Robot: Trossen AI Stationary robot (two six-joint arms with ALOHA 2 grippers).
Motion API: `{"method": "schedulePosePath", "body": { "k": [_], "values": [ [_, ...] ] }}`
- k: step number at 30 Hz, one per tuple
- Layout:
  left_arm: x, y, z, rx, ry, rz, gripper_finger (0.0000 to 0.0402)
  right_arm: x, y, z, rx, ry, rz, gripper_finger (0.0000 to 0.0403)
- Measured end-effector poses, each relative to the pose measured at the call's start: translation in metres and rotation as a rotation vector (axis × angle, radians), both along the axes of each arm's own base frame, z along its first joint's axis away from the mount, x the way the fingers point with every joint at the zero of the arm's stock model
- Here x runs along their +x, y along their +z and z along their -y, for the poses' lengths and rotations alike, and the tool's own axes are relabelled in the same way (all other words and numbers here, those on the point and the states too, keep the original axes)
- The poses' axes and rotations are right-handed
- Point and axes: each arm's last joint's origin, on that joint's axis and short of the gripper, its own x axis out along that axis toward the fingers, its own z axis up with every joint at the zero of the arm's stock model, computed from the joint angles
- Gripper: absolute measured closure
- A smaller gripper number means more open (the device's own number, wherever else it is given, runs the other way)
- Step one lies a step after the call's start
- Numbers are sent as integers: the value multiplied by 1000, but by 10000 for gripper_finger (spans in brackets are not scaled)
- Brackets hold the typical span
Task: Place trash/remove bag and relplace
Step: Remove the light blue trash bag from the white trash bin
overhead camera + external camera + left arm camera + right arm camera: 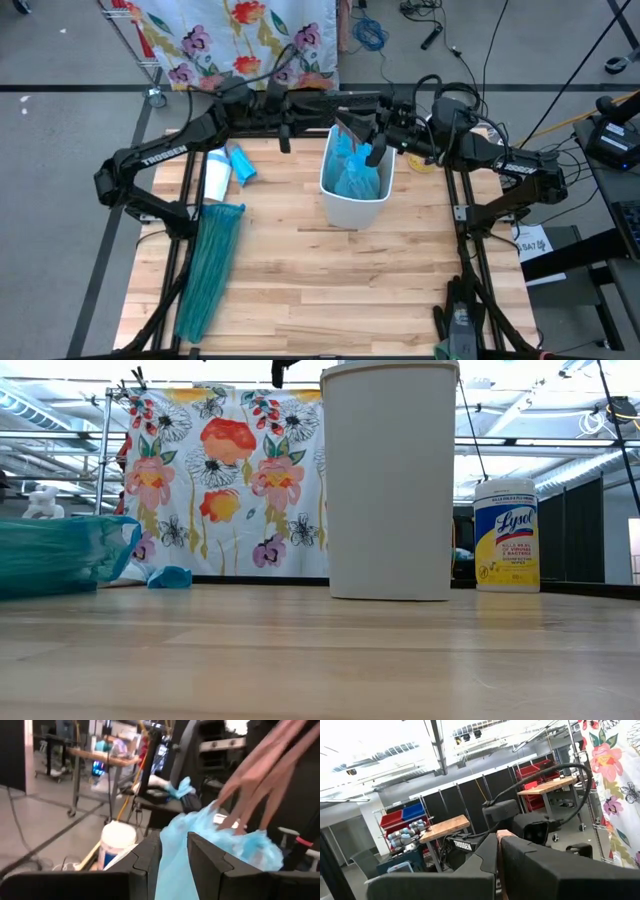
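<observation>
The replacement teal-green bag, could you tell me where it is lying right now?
In the high view the teal-green bag lies stretched out on the table's left side, below a white-and-blue item and left of the white bin.

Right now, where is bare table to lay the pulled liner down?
Free: the wood in front of the white bin and on its right-arm side, and between the bin and the teal bag. Crowded: the back edge, with the left gripper near the pale-blue liner, the right gripper, and the wipes canister.

A white cloth printed with large red, yellow and purple flowers (225,485) hangs behind the light wooden plank table (300,280). Grey floor (60,120) surrounds it; black cables (440,30) trail there.
</observation>
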Motion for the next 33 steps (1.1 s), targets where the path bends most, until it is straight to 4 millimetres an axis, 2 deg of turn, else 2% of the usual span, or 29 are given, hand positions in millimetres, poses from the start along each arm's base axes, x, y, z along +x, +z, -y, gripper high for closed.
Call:
{"method": "schedulePosePath", "body": {
  "k": [11,21,23,28,33],
  "values": [
    [27,17,16,110,-63,13,302,0,1,0,12,5,16,403],
    [67,17,28,133,-122,-55,302,0,2,-1,8,17,27,403],
    [74,14,29,131,-130,-61,302,0,3,-2,7,48,41,403],
    [90,-7,31,102,-156,-150,302,-1,5,-4,0,60,59,403],
    [98,-24,33,74,-175,-246,302,-3,8,-4,-13,54,42,403]
  ]
}}
